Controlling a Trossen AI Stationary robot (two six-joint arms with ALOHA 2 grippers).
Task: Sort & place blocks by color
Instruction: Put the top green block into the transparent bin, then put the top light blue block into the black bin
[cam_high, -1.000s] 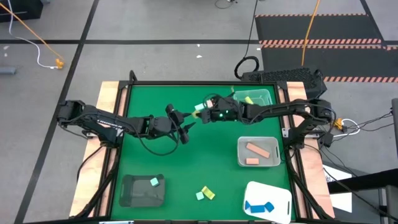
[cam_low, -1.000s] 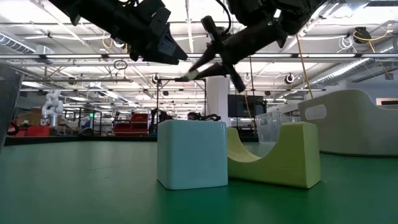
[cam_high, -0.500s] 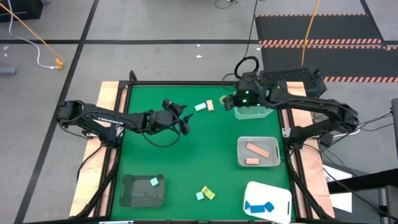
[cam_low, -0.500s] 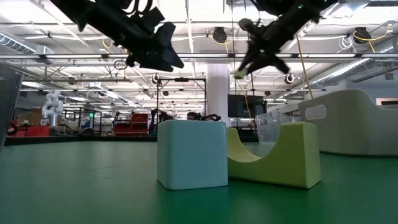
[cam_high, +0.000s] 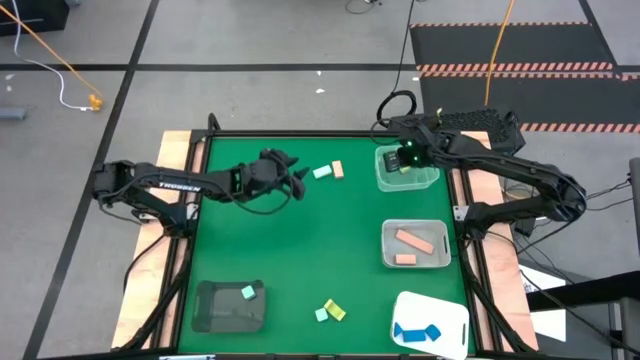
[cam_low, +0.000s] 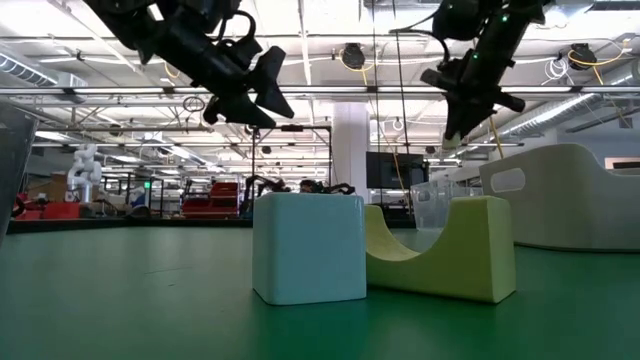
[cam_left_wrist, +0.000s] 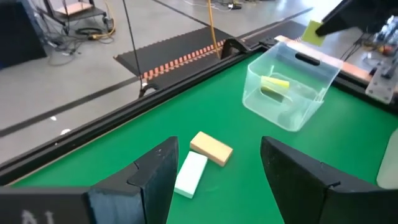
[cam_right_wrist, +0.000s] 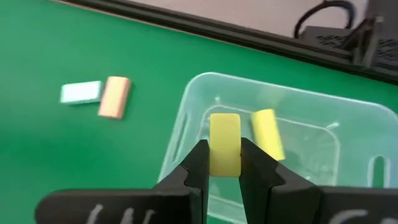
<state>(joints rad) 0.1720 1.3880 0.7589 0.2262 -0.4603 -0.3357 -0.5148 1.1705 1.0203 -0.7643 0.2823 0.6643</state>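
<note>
Yellow block (cam_right_wrist: 224, 144), pinched by right gripper (cam_right_wrist: 225, 163) above the clear tray (cam_right_wrist: 186, 106) at the table's far right corner for colour-matched release; left gripper (cam_left_wrist: 214, 165) part open, moving slowly.

We see a green tabletop (cam_high: 300, 250), a mint bar (cam_left_wrist: 190, 173) beside a tan-pink bar (cam_left_wrist: 211, 148), and a yellow block (cam_right_wrist: 224, 144) in the dark right claw (cam_right_wrist: 224, 163); blue pieces (cam_high: 415, 332), apparently, lie on the white tray (cam_high: 455, 318).

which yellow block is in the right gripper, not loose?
The yellow block pinched between the right gripper fingers, held above the clear tray. The other yellow block lies loose inside that tray.
</note>
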